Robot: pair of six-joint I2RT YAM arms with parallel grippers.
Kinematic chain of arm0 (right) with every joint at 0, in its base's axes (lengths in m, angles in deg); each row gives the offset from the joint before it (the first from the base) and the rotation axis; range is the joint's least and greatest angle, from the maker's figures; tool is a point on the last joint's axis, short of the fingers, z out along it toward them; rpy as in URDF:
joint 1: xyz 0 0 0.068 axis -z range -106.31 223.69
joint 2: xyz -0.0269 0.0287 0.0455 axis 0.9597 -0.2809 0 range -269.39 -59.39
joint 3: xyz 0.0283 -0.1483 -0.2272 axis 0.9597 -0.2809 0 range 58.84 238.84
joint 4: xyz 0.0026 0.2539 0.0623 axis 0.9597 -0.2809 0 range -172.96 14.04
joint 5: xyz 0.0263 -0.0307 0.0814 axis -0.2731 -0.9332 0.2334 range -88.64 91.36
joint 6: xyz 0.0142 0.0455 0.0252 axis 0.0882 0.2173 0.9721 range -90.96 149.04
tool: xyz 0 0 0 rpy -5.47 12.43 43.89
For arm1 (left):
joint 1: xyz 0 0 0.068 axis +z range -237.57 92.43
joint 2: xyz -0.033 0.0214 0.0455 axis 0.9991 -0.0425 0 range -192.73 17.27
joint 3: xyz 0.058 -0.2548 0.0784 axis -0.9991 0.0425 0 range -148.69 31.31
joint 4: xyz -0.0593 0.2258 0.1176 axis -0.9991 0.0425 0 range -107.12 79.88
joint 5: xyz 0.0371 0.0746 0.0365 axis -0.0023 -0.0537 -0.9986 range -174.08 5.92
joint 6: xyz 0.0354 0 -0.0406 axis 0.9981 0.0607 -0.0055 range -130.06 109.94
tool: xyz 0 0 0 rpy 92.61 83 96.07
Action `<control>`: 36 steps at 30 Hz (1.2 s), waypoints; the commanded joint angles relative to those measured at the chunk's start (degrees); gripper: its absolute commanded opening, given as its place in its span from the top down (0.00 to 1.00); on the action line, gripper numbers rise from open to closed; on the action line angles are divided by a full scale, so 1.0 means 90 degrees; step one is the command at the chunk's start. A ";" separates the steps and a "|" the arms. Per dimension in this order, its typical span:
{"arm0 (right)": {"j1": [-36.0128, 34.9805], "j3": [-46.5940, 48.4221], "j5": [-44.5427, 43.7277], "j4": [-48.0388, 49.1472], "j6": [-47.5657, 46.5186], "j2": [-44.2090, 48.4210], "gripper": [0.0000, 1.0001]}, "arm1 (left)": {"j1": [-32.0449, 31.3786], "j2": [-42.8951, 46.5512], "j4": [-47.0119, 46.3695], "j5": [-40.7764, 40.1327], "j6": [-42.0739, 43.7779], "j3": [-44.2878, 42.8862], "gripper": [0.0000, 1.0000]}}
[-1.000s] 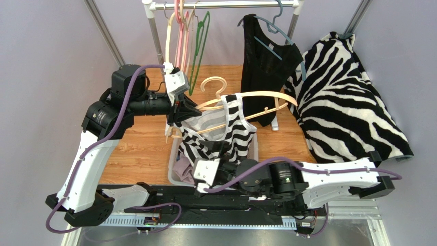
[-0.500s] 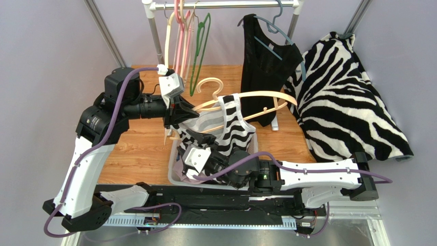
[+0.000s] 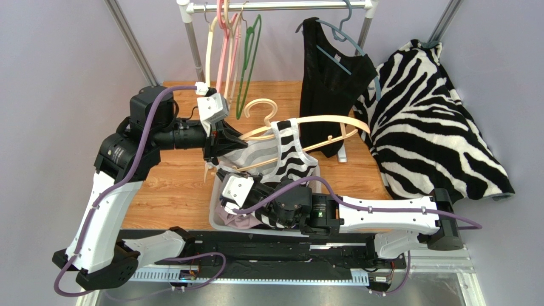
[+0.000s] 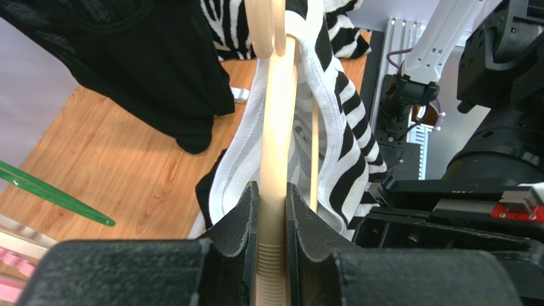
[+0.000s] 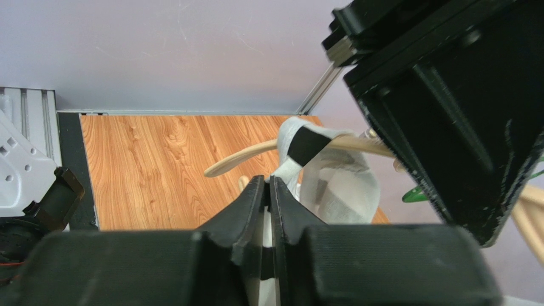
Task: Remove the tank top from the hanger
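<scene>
The left hand (image 4: 273,194) clamps the cream hanger (image 4: 279,108), the zebra tank top (image 3: 294,156) hanging on it above the surface (image 3: 172,185), while the right hand (image 5: 268,186) pinches the top's pale fabric. A second ago that hand stood open, further right; next it should draw the cloth off the hanger's arm.

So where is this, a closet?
Probably a robot lab dressed up like one: a clothes rail with spare hangers, and two robot arms bolted by a wooden table.
</scene>
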 commanded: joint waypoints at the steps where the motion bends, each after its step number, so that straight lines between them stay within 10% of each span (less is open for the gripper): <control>1: 0.0016 0.0460 0.0194 0.0430 0.0229 -0.0118 0.96 | 0.0042 0.0193 -0.0352 0.0192 -0.0184 0.0055 0.97; 8: 0.0007 0.0588 0.0214 0.0322 0.0269 -0.0245 0.98 | 0.0042 0.0222 -0.0371 0.0241 -0.0204 0.0025 0.97; 13: 0.0006 0.0402 -0.0020 0.0381 0.0240 -0.0128 0.52 | 0.0042 0.0222 -0.0371 0.0270 -0.0214 0.0035 0.97; 18: -0.0003 0.0100 -0.0303 0.0596 0.0083 -0.0079 0.49 | 0.0042 0.0202 -0.0381 0.0270 -0.0214 -0.0024 0.97; 36: -0.0208 -0.0399 -0.0852 0.1153 -0.0396 0.0077 1.00 | 0.0091 0.0242 -0.0371 0.0329 -0.0233 0.0025 0.97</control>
